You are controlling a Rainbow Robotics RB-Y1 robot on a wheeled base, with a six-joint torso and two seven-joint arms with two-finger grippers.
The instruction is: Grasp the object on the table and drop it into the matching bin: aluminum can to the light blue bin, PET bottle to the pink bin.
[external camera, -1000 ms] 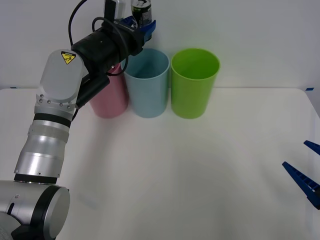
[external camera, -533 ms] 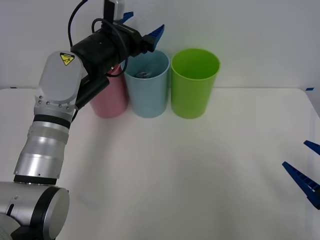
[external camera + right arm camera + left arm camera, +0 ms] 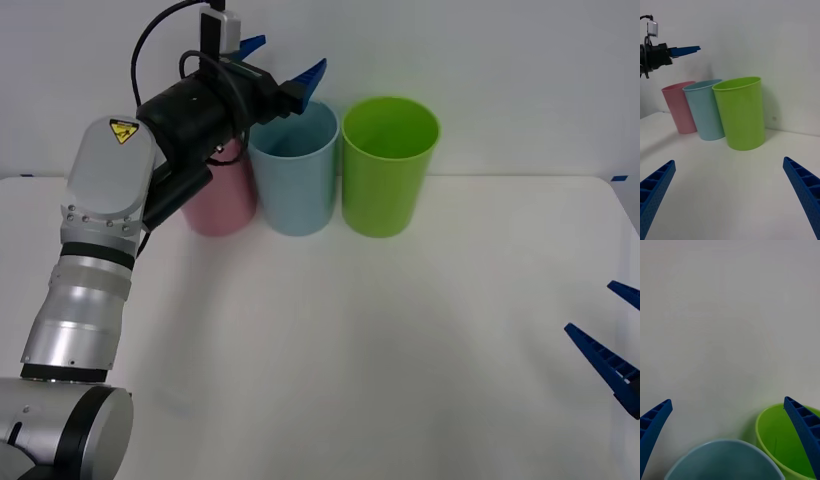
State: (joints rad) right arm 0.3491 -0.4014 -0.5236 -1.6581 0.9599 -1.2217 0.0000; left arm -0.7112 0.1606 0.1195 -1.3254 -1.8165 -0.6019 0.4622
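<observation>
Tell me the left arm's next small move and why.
Probably pull the left gripper back from above the light blue bin: its fingers are spread open and empty there, and no can remains on the table. The right gripper waits at the table's right edge.

Left gripper (image 3: 730,438) spread wide and empty, blue fingers (image 3: 655,423) far apart. Just ahead between them, the light blue bin (image 3: 724,459) with its round rim showing; the lime green bin (image 3: 777,440) stands beside it behind one finger.
</observation>
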